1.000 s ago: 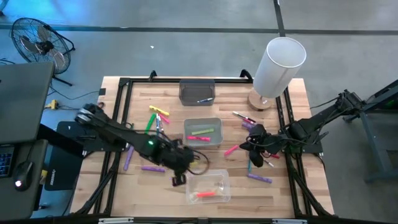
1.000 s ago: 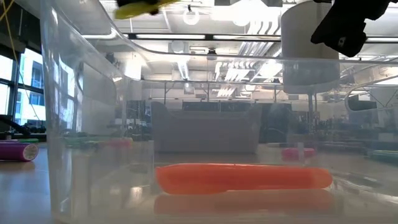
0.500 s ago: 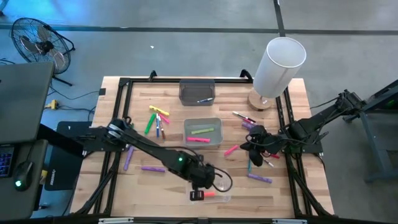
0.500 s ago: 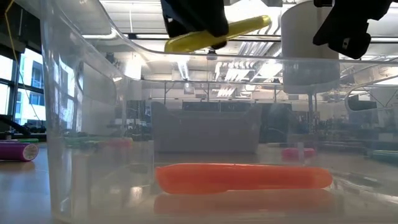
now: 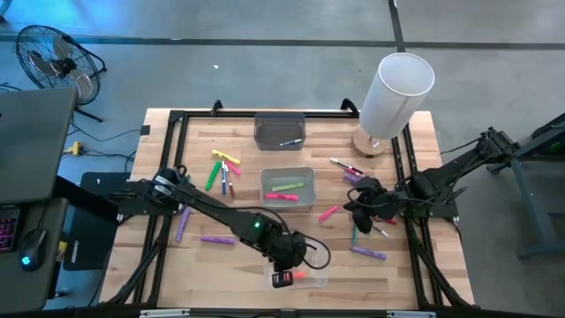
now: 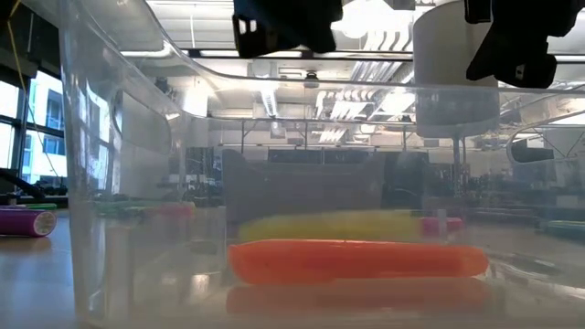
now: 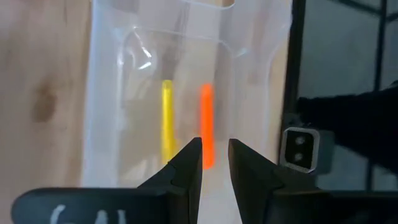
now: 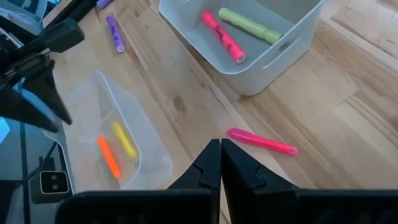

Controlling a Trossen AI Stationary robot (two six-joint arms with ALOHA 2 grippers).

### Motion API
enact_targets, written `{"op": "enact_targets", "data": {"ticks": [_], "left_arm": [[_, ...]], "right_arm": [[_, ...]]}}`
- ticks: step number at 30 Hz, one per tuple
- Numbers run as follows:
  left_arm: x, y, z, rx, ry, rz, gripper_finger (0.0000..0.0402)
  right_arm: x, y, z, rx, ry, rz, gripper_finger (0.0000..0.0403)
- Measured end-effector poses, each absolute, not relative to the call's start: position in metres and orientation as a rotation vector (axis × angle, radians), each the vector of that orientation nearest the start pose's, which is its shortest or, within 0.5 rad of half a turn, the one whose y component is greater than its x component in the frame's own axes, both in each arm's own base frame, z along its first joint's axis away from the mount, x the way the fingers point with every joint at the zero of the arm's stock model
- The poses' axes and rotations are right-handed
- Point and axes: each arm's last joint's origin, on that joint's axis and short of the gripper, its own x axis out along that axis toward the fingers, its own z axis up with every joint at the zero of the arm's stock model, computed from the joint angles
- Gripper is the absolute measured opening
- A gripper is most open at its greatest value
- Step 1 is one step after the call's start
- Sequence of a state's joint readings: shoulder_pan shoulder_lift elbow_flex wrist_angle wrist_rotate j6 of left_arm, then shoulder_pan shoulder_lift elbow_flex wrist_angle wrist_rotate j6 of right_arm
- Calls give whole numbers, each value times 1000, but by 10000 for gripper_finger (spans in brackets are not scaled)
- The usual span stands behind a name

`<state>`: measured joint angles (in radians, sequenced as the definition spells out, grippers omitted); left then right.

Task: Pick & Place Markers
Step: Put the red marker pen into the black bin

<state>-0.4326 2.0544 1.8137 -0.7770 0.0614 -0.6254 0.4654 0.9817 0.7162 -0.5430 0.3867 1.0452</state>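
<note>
1. High view: we see the left gripper hovering over the clear bin at the table's near edge. The right gripper hangs near the table's right side, above loose markers. We count two markers in the grey bin at centre and one in the dark bin at the far edge.

2. Low view: a yellow marker and an orange marker lie side by side on the clear bin's floor. We count two markers here.

3. Left wrist view: the left gripper's fingers stand slightly apart and carry nothing; both markers lie below, free of the tool. We judge the placing step complete.

4. Right wrist view: the right gripper's fingers are pressed together, holding nothing. A pink marker lies on the wood just beyond them.

5. Next move, in our judgement: the left arm must lift clear of the bin; then a loose marker is approached with fingers spread.
</note>
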Motion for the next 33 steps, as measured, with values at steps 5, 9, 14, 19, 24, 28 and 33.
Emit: {"op": "enact_targets", "data": {"ticks": [5, 9, 14, 19, 24, 28, 33], "left_arm": [[406, -184, 255, -425, 1100, -81, 78], [415, -169, 256, -445, 1067, -49, 78], [421, -139, 283, -452, 1033, -77, 78], [423, -118, 304, -373, 1042, -81, 76], [422, -105, 307, -271, 1071, -138, 37], [413, -102, 301, -137, 1160, -161, 6], [392, -96, 297, -64, 1185, -165, 3]], "right_arm": [[175, 76, 248, 645, 685, -304, 2], [176, 75, 248, 628, 675, -311, 1], [176, 75, 249, 568, 674, -299, 6], [176, 75, 249, 499, 675, -266, 7], [177, 76, 250, 449, 672, -242, 7], [178, 76, 251, 453, 665, -239, 8], [178, 75, 251, 444, 648, -263, 7]]}}
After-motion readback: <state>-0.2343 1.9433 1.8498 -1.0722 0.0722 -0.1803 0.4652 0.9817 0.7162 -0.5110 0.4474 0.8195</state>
